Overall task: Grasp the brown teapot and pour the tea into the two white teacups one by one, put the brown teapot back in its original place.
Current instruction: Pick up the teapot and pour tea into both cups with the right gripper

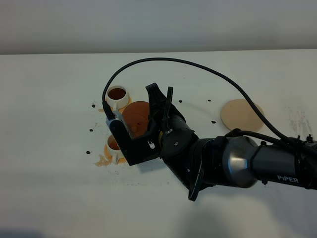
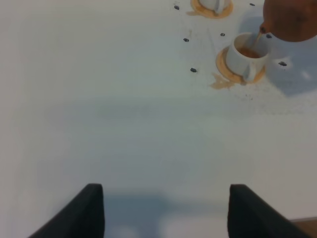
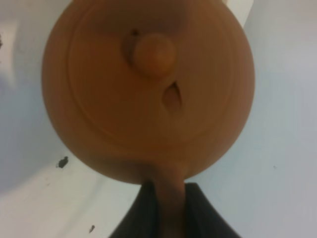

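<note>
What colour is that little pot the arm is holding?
Reddish-brown clay; the teapot shows best in the right wrist view.

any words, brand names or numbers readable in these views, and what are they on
"PiPER": white letters on the dark casing of the right arm, seen in the exterior high view.
Nothing else reads: no writing shows on the brown teapot, the two white teacups, the beige coaster or the table in any view.
</note>
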Motion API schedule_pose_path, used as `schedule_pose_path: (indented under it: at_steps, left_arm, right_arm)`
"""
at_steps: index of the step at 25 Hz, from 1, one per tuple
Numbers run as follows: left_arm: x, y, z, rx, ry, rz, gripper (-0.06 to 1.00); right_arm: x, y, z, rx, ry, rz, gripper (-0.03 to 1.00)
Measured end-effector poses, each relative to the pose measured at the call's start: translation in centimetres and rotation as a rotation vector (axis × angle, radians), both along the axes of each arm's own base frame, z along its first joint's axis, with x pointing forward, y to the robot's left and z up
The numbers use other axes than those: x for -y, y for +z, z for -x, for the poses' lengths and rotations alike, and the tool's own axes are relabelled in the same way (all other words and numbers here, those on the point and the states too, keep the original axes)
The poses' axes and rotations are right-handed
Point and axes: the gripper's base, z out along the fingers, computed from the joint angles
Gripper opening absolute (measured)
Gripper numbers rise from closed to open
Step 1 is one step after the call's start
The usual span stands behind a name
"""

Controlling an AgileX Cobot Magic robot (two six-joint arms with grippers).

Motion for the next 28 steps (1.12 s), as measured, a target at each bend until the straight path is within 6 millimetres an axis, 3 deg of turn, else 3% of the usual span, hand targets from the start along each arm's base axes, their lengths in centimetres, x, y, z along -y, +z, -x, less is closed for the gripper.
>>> schedule_pose_path:
  at_steps: [28]
  left_arm:
    - [0.00, 0.00, 0.00, 0.000, -0.001, -0.001, 0.51]
  right_arm:
    - [-0.04, 0.11, -0.17, 0.024, 0.033, 0.026, 0.09]
